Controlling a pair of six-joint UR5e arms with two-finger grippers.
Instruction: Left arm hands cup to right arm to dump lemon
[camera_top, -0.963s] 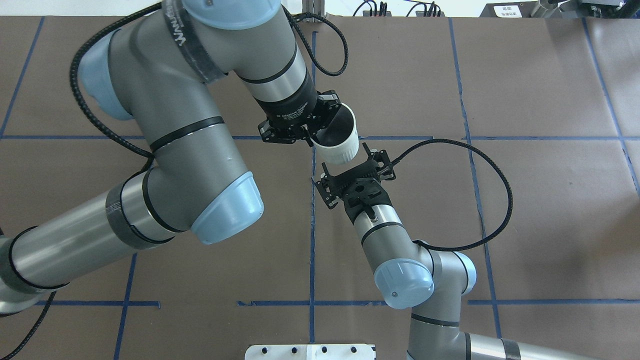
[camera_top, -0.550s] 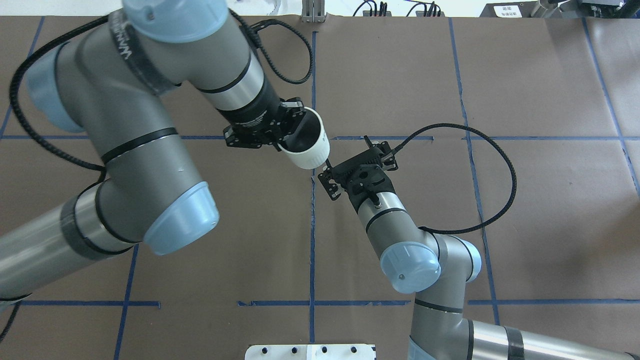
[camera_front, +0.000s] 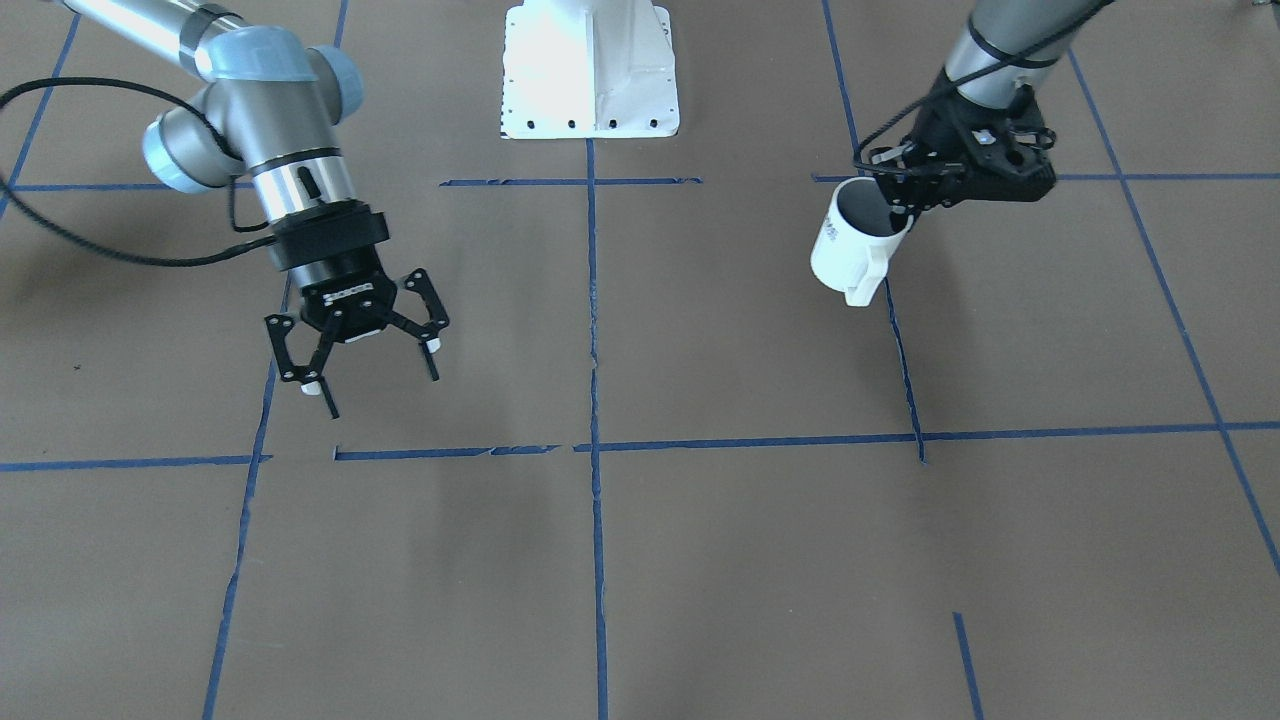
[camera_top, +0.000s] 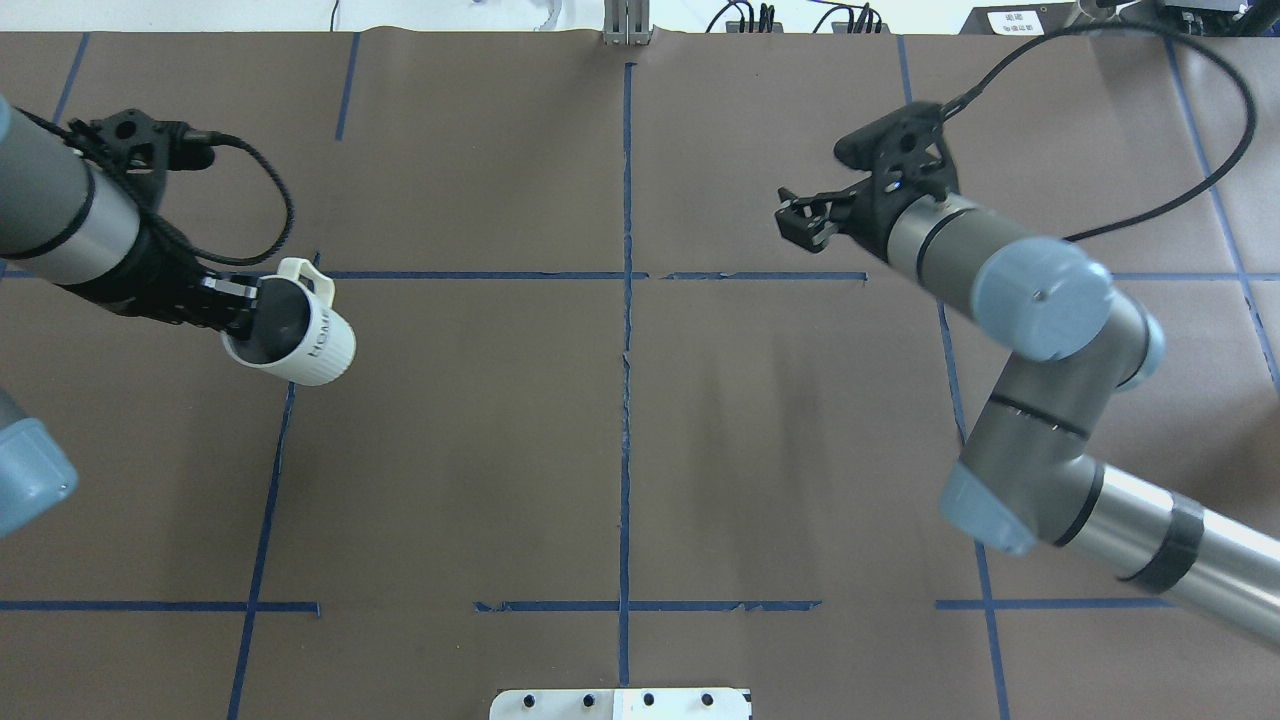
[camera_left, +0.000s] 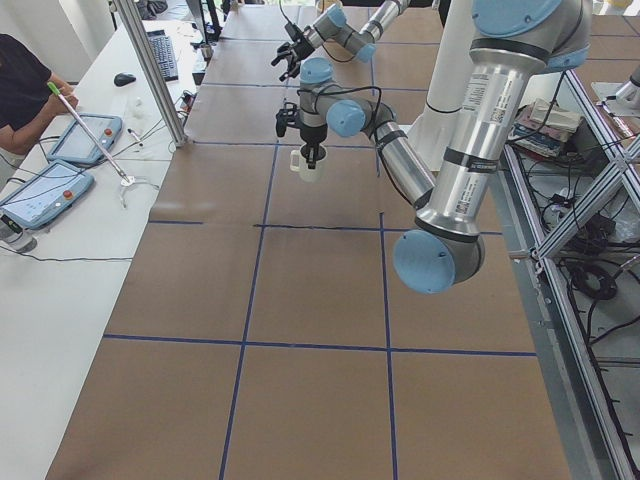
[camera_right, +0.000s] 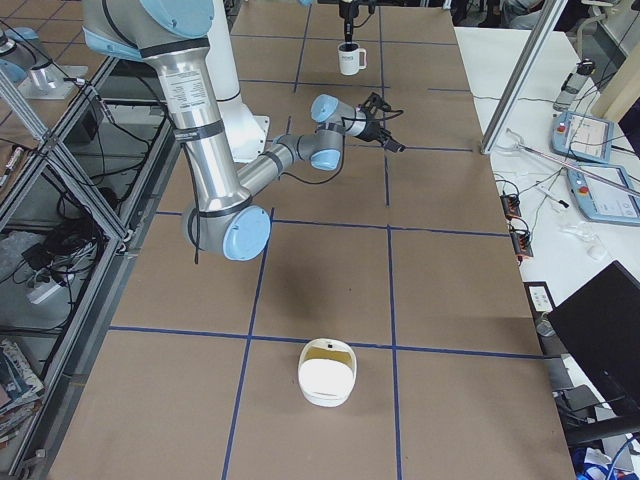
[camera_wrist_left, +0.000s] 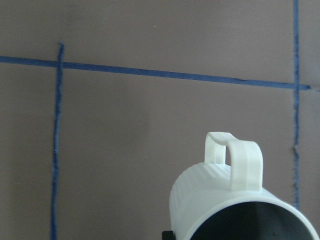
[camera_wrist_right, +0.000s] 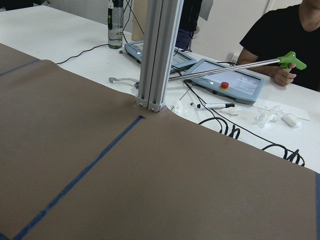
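Cup: The white ribbed "HOME" mug (camera_top: 312, 350) is held in the left half of the counter (camera_top: 620, 450), about midway between the near and far edges. It is tilted, with the handle turned toward the far edge. Whether its base touches the counter cannot be told.
Left fingers: The left fingers (camera_top: 232, 295), at the end of the left arm (camera_top: 60, 225), are closed on the mug's rim, one inside the mouth and one outside.
Right fingers: The right fingers (camera_front: 430, 346), on the right arm (camera_top: 1040, 290), are spread wide and carry nothing. They hang over the counter's right half, nearer the far edge and well apart from the mug.
Lemon: None is seen. Only part of the mug's dark inside is shown, so it cannot be told whether a lemon lies in it.
Step in hand: The hand-over is judged already made, and the mug is being carried away from the right arm.
How to do it well: The mouth is best kept upward during the carry, so that nothing rolls out. The right fingers should be kept clear of the mug. The rim should be released only once the mug stands on the counter.
Risk: With a rim pinch, the mug may swing or slip if it is moved abruptly.
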